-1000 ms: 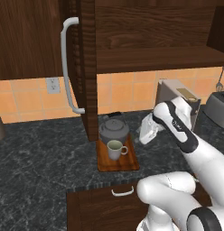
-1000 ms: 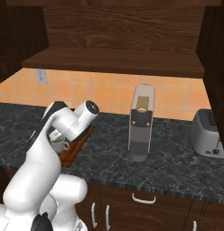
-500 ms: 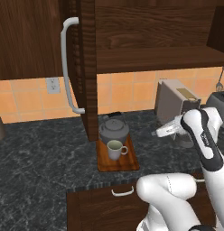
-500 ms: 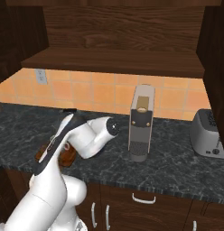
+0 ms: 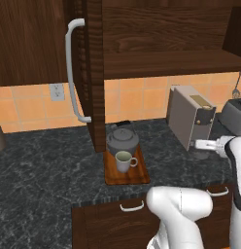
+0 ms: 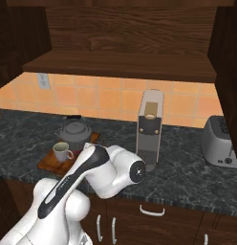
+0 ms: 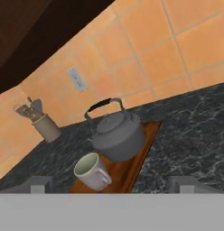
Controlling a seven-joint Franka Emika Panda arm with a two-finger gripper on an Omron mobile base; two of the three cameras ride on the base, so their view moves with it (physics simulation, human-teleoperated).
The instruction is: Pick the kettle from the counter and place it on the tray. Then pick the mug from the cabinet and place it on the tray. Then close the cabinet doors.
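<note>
Landmark is the tray (image 5: 126, 174): reddish wood board on the dark marbled counter (image 5: 44, 165), just under the open cabinet door (image 5: 91, 73) with its long grey bar handle (image 5: 71, 73). Kettle (image 5: 122, 140) sits on the tray's back half, upright, dark handle up. Mug (image 5: 124, 161) stands on the tray's front half, just in front of the kettle, nearly touching it, loop handle pointing to the right in the left base view. Both are fully on the board.

Cabinet (image 6: 125, 62) above the tray is open, shelf showing.

Gripper (image 5: 202, 144) is well off to the right of the tray, in front of the boxy grey coffee machine (image 5: 189, 119), holding nothing. Its fingers stand wide apart; in the hand view the tips (image 7: 39, 184) frame the tray from a distance. A toaster (image 6: 220, 142) sits further right of the tray, past the coffee machine. Utensil holder (image 7: 45, 126) stands beyond the tray near the tiled wall.
</note>
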